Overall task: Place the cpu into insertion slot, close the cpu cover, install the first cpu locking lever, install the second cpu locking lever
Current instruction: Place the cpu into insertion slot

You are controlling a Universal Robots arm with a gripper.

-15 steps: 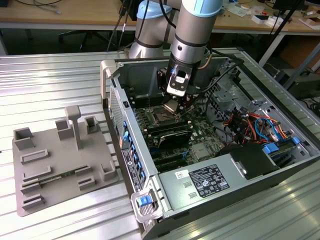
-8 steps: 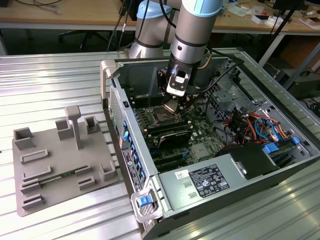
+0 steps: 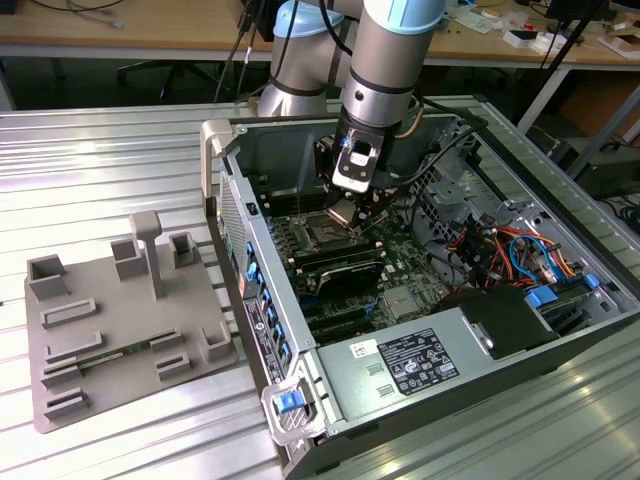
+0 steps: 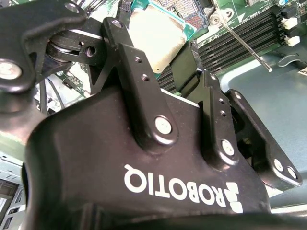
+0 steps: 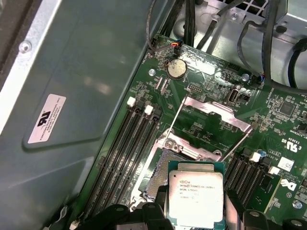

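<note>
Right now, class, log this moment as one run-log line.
gripper: shut on cpu | cpu: above insertion slot, not seated | cpu cover: open

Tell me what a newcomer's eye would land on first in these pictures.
First comes the big arm reaching down into the open computer case, its gripper shut on the cpu. In the first wrist view the chip sits close to the bare insertion slot, and the cpu cover next to it is swung open. On the exterior view's left, a grey fixture plate lies on the ribbed table.
</note>
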